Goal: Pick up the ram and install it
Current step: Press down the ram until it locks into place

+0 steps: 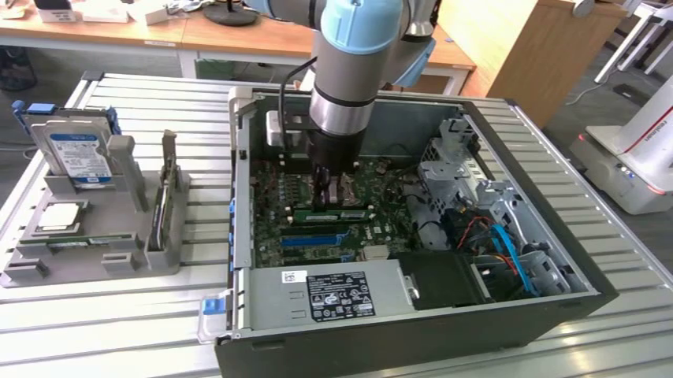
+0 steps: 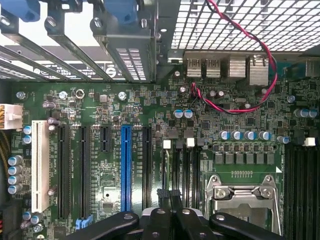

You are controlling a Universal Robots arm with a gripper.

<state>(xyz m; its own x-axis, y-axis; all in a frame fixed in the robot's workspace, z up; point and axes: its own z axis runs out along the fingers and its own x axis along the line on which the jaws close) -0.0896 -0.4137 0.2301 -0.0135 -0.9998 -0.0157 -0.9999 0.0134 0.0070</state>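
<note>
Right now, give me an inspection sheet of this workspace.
Surface: slatted metal table carrying an open PC case.
Job's things: green ram lies along the motherboard, just under the gripper; whether it is fully seated cannot be told.
Clutter: grey holder tray with a hard drive standing in it and a CPU chip lying flat.
Grippers: gripper shut, inside the case, over the memory slots beside the CPU socket.
Cables: red-black twisted wire across the board; blue cable by the drive cage.
Surroundings: wooden desks; white machine at the exterior view's right.
</note>
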